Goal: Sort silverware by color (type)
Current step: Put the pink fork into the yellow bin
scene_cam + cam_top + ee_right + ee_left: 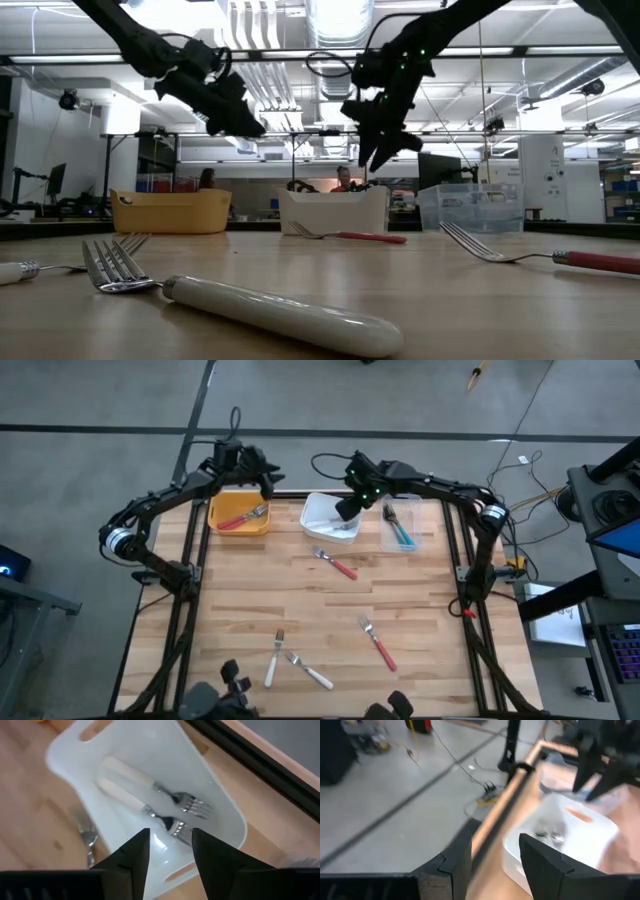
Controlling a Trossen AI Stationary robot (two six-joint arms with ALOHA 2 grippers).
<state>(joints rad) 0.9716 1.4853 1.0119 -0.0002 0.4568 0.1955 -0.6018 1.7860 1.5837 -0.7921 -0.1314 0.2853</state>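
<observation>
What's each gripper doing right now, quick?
Left gripper: open, empty, above the orange bin.
Right gripper: open, empty, over the white bin, two white forks inside.

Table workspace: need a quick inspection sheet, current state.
Surface: wooden table, bare between items.
Job's things: two white-handled forks in white bin; red-handled forks in orange bin; teal-handled forks in clear bin; loose on table: two red-handled forks, two white-handled.
Clutter: nothing seen.
End effectors: right end effector open above white bin, empty; left end effector open above orange bin.
Cables: cables on floor beyond table.
Surroundings: people behind the table.
</observation>
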